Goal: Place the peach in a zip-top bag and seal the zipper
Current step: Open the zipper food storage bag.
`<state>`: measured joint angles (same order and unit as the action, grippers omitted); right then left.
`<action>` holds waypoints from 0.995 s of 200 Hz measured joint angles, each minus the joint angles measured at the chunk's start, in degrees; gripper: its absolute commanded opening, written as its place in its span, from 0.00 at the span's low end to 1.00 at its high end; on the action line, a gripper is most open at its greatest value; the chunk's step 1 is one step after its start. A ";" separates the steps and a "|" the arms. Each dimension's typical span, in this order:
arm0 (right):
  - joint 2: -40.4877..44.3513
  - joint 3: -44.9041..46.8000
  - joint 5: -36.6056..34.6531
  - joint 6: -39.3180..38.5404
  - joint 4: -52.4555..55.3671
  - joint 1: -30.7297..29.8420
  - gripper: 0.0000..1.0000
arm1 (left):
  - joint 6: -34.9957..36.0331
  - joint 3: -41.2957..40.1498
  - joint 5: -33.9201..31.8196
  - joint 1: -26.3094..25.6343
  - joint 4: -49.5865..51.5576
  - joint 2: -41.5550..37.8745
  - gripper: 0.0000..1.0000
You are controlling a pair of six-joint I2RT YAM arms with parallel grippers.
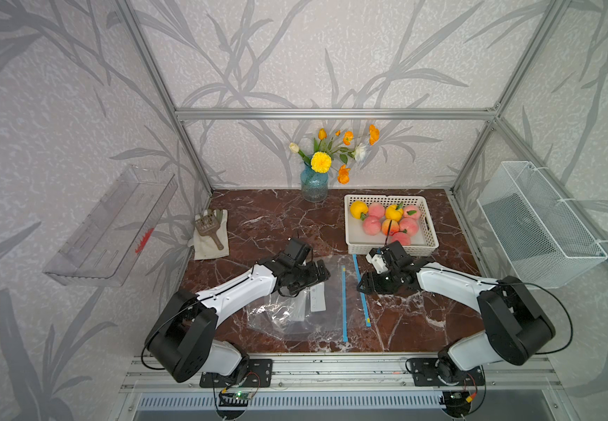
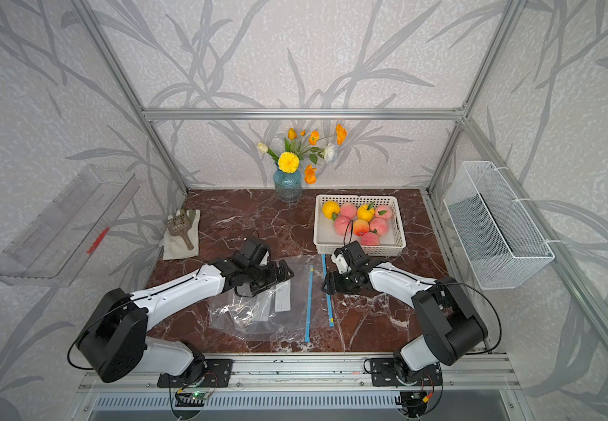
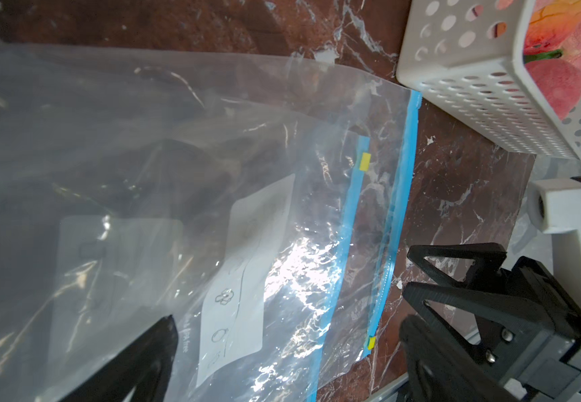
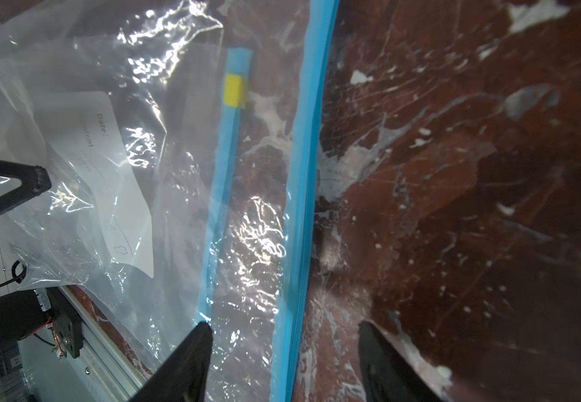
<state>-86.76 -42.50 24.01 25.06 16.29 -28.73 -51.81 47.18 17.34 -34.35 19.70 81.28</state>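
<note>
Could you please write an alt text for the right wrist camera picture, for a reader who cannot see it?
The right gripper hangs open over two clear zip-top bags on a dark red marble table, its two black fingers either side of the outer blue zipper strip. A second blue strip with a yellow tab runs beside it.

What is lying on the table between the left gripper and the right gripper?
The zipper ends of two overlapping zip-top bags: their two blue zipper strips lie apart there, seen in both top views.
</note>
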 measured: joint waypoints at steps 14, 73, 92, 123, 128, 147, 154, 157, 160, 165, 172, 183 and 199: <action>-0.76 0.02 0.68 0.00 -0.87 -0.13 0.63 | -0.31 -0.33 -0.76 0.00 -0.02 0.31 0.99; -3.91 0.02 4.07 -0.04 -4.11 -0.42 0.55 | -0.59 -1.09 -2.29 -0.04 -0.02 3.85 0.99; -4.11 0.02 5.18 0.02 -4.55 -0.44 0.49 | -0.63 -1.29 -2.73 -0.04 0.04 4.13 0.99; -4.11 0.07 7.85 0.11 -6.21 -0.44 0.48 | -0.63 -1.29 -3.28 -0.04 0.00 4.83 0.99; -4.11 0.15 8.24 0.20 -6.58 -0.44 0.48 | -0.63 -1.29 -3.37 -0.04 0.00 5.09 0.99; -4.13 0.70 9.68 0.46 -7.74 -0.44 0.46 | -0.63 -1.38 -3.58 -0.04 -0.09 6.05 0.99; -4.13 0.85 10.16 0.68 -8.15 -0.44 0.46 | -0.63 -1.55 -3.63 -0.04 -0.28 6.29 0.99; -4.17 0.92 10.38 0.79 -8.37 -0.44 0.45 | -0.66 -1.55 -3.67 -0.04 -0.37 6.29 0.99; -4.20 0.94 10.58 0.96 -8.55 -0.44 0.45 | -0.66 -1.57 -3.69 -0.04 -0.50 6.29 0.99; -4.26 1.03 10.88 1.05 -8.90 -0.44 0.45 | -0.68 -1.57 -3.74 -0.04 -0.63 6.32 0.99; -4.44 1.11 11.34 1.40 -9.49 -0.44 0.45 | -0.66 -1.60 -3.78 -0.04 -0.87 6.36 0.99; -4.85 1.14 12.04 1.77 -10.21 -0.44 0.45 | -0.66 -1.60 -3.80 -0.04 -0.98 6.38 0.99; -5.68 1.11 12.31 2.67 -11.54 -0.44 0.43 | -0.61 -1.66 -3.91 -0.04 -1.16 6.38 0.99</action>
<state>-92.44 -41.39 36.32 27.73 4.75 -29.17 -52.42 45.52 13.43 -34.39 18.55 87.66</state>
